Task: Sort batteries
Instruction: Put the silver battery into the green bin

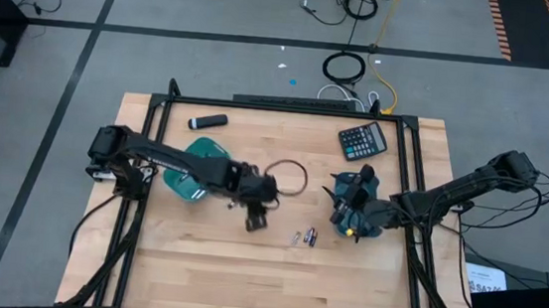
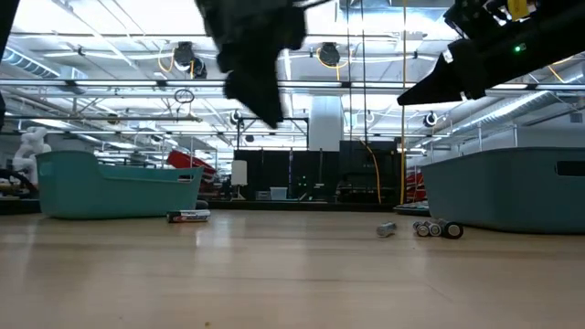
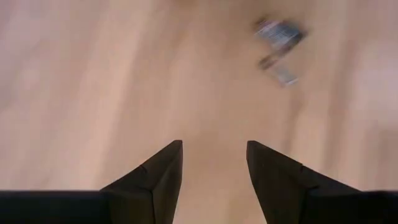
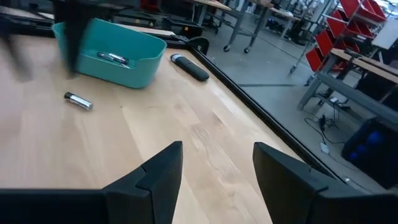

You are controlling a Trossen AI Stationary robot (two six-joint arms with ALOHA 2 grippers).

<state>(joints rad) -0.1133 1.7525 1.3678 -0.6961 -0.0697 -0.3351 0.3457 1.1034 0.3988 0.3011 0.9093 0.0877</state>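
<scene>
Left gripper point(image 1: 257, 220) hangs over the middle of the table point(image 1: 204, 278), fingers point(image 3: 163, 177) apart, nothing between them, bare wood under it. In its wrist view a small blurred cluster of batteries point(image 3: 278, 46) lies on the wood ahead of the fingers. In the high view the same loose batteries point(image 1: 305, 237) lie just to the right of the left gripper, between the two grippers, near the table's front half. Low view shows them as a short row of cells lying on their sides point(image 2: 437, 228), one more apart from the row point(image 2: 387, 229).

Behind the left gripper, a left teal tray point(image 1: 197, 167) sits under the left arm; the right wrist view shows at least one silvery battery inside it point(image 4: 112, 57) and another silvery one lying on the wood just beside the tray point(image 4: 78, 101). A thin cable loop sticks out from the left arm's wrist. A black marker-like cylinder point(image 1: 208, 121) lies near the back left edge, a black calculator point(image 1: 363, 140) near the back right.

Right gripper point(image 1: 341, 208) hovers over the right teal tray point(image 1: 359, 233) at the table's right side, fingers point(image 4: 155, 180) part open, holding nothing. Can't tell what is in that tray.
</scene>
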